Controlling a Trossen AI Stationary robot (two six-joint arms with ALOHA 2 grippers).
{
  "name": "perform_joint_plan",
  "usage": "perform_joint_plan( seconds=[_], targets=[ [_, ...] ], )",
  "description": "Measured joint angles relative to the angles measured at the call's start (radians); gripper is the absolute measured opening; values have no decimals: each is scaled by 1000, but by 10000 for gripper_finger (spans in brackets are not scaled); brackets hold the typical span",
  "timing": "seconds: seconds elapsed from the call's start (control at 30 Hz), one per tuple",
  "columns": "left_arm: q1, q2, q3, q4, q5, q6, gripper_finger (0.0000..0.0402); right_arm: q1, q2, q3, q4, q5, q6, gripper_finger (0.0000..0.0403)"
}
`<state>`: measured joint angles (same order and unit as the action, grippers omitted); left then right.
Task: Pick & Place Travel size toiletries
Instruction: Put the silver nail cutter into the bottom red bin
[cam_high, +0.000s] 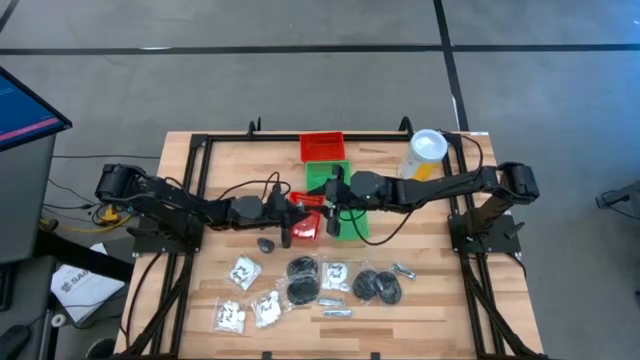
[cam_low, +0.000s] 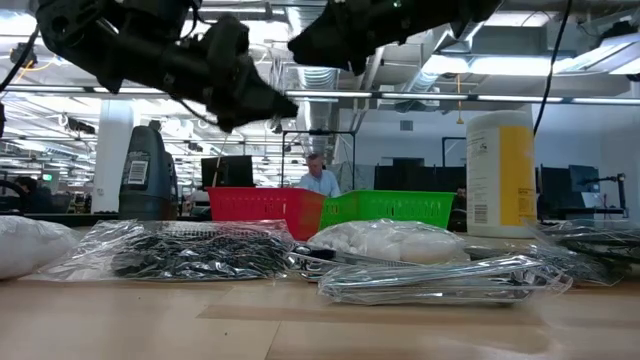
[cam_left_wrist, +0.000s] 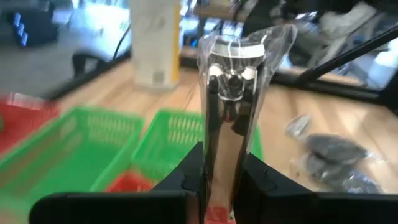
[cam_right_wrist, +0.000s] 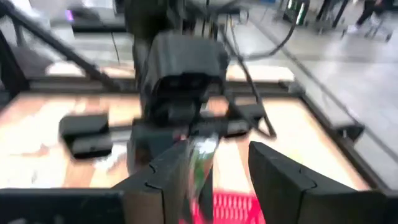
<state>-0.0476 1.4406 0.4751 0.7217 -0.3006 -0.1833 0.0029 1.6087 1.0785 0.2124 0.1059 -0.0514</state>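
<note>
My left hand (cam_left_wrist: 221, 180) is clamped on a clear packet (cam_left_wrist: 233, 93), fingers pinching its lower end so the packet's long axis runs straight out from the hand, away from my wrist. It's up in the air mid-counter, just beside the green basket (cam_high: 345, 190) w/ the red basket (cam_high: 322, 147) right behind that. My right hand (cam_right_wrist: 214, 171) sits directly opposite, tip to tip w/ the left one over the near edge of the green basket, fingers (cam_right_wrist: 277, 174) partly open and holding nothing. From its own wrist view the packet's free end looks to lie close by one finger, tho blur makes it hard to say if it's truly between them. So the relation that matters, I'd judge: packet points from left hand toward right hand, and both are abt equally near the green basket. Either a handover or a straight drop would be a short move. Rest of the toiletries (cam_high: 300, 285) lie scattered on the counter (cam_high: 420, 320) nearer the front edge, well apart from both hands; yellow canister (cam_high: 425, 155) stands at the far right corner.
</note>
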Motion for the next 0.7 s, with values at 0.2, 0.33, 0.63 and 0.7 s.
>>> perform_joint_plan(
  seconds=[0.2, 0.33, 0.63, 0.7],
  targets=[
    [36, 0, 0, -89, -7, -141, 33, 3, -38, -2, -77, 0, 26, 158],
    [56, 0, 0, -127, -7, -199, 33, 20, -38, -1, -91, 0, 26, 152],
    [74, 1, 0, -167, -7, -304, 33, 30, -38, -1, -101, 0, 26, 142],
    [73, 15, 2, -159, -6, -321, 34, 28, -38, -1, -101, 0, 26, 140]
  ],
)
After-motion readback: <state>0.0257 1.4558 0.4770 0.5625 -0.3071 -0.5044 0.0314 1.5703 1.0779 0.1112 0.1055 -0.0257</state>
